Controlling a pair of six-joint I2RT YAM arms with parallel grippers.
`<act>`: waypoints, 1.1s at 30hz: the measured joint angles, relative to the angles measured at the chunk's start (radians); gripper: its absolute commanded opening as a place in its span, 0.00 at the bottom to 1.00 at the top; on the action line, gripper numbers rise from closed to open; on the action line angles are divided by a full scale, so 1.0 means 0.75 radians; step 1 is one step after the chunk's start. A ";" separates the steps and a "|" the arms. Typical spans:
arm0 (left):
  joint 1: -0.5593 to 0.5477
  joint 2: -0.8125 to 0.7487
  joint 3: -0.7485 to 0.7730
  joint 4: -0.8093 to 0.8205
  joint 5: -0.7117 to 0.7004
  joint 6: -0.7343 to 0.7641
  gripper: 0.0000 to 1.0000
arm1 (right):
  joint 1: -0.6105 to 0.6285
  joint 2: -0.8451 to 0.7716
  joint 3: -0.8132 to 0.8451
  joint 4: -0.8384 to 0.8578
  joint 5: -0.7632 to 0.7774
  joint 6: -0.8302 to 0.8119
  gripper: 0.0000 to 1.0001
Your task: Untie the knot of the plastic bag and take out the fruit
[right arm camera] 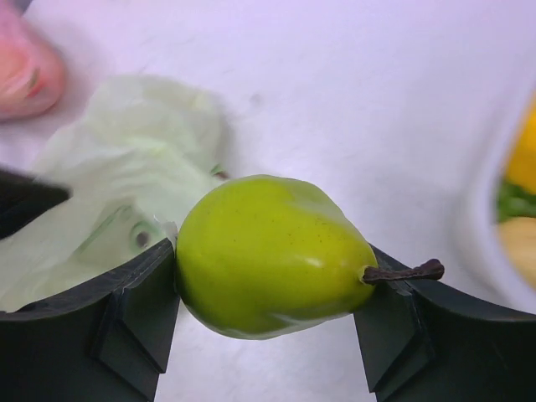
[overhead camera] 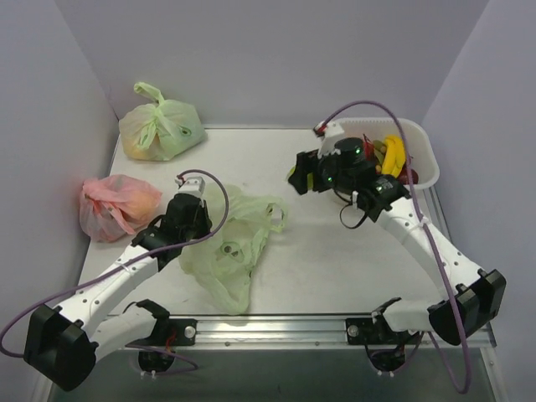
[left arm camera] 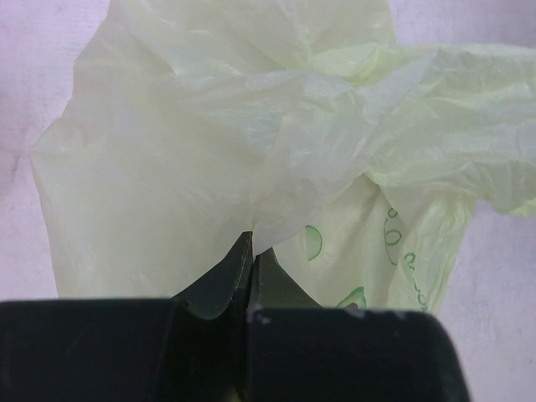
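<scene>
plastic bag (overhead camera: 228, 251): lies slack and flattened on the desk (overhead camera: 335, 260), mouth end toward the far right. handle ears (overhead camera: 274, 214) sprawl loose; no knot lump to be found, so judged already untied. no bulge shows in the film; it looks close to empty.

left hand (left arm camera: 251, 248): over the bag's far-left part, fingers pressed together on a fold of the film. likely reason: to pin or lift the bag so it does not drag along while fruit is pulled out.

green pear (right arm camera: 266, 251): out of the bag, clamped across its belly between the right hand's (right arm camera: 270, 266) two fingers, stem pointing right. held above the desk beyond the bag's mouth, clear of the film.

white tub (overhead camera: 429, 147): well to the far right of the bag, bananas (overhead camera: 392, 155) already in it. judged the drop spot; the pear hangs between bag and tub.

pink-red bag (overhead camera: 117, 206) just left of the plastic bag, another knotted green bag (overhead camera: 163, 130) far beyond it to the left; both untouched.
</scene>
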 measured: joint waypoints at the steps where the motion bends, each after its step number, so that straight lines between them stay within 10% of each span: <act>1: 0.001 -0.006 0.000 -0.001 0.030 0.035 0.00 | -0.062 -0.007 0.022 -0.014 0.045 -0.010 0.39; 10: 0.002 -0.074 -0.027 0.071 0.276 0.241 0.00 | -0.584 0.218 0.239 -0.051 0.423 0.022 0.55; 17: 0.006 -0.081 -0.031 0.093 0.348 0.270 0.00 | -0.746 0.525 0.353 -0.071 0.527 0.085 0.98; 33: 0.011 -0.108 -0.038 0.121 0.421 0.270 0.00 | -0.757 -0.008 0.235 -0.140 0.483 0.115 1.00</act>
